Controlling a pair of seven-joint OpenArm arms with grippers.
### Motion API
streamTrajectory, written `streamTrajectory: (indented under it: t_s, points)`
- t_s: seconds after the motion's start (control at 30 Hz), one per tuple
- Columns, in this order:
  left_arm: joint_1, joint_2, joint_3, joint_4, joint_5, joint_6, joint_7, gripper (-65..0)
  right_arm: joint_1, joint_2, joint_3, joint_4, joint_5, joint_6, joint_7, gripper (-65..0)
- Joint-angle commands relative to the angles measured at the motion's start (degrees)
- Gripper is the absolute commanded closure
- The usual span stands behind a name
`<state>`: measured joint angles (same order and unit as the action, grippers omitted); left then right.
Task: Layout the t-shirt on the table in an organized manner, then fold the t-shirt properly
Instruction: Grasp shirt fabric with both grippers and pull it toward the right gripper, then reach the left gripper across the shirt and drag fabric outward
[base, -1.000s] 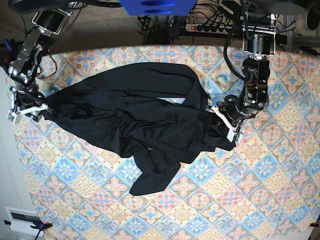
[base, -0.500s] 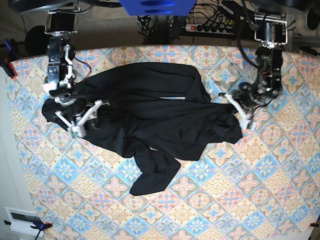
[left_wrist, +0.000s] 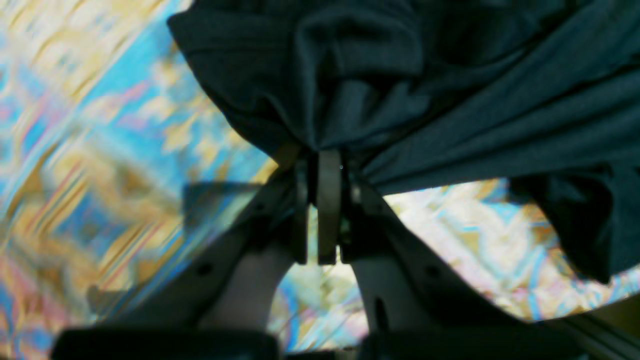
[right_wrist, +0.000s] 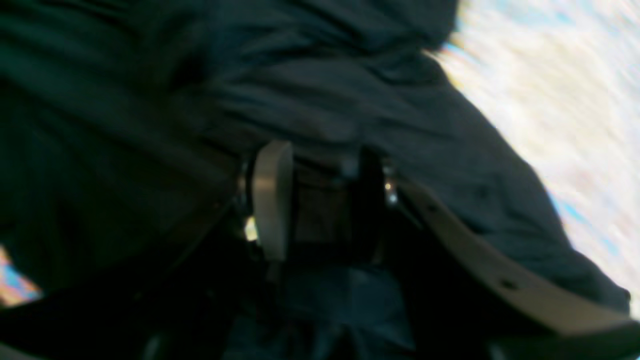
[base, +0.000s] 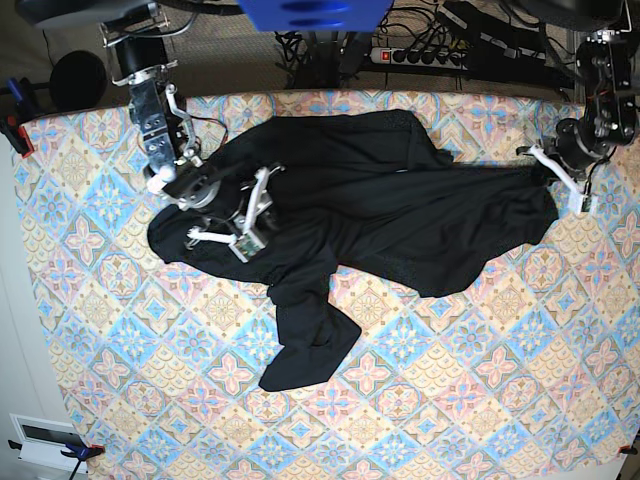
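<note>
The black t-shirt (base: 380, 210) lies crumpled and stretched across the far half of the table (base: 450, 400), with one part trailing toward the front (base: 300, 350). My left gripper (base: 550, 170) is at the shirt's right end. In the left wrist view that gripper (left_wrist: 322, 160) is shut on a bunched edge of the t-shirt (left_wrist: 450, 100), held a little above the table (left_wrist: 100, 125). My right gripper (base: 245, 212) sits over the shirt's left part. Its fingers (right_wrist: 272, 200) stand apart, open, above the t-shirt (right_wrist: 350, 90).
A power strip with cables (base: 420, 55) lies behind the table's far edge. A blue object (base: 310, 12) hangs at the top centre. A white device (base: 45, 440) sits off the table's front left corner.
The left gripper has shut on the shirt's right edge and pulled it right and back, dragging most of the shirt along. The right arm has swung from the left table edge over the shirt.
</note>
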<state>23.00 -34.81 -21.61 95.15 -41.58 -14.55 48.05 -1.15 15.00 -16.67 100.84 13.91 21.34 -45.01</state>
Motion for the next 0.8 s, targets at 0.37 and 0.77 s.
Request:
streamTrajectory:
  t_s: [0.37,0.77]
  points:
    - [-0.1,-1.28,-1.47,1.07,-0.48,0.35,-0.98,-5.3,8.93,-0.19,-5.71,-4.88,0.37,0.24,1.19,-17.3]
    - [-6.08,-1.1,1.52,16.54,-4.79,0.17,-0.89,-23.6,10.07,-0.19,-4.39,-4.35,0.37,0.24,1.19,-30.1]
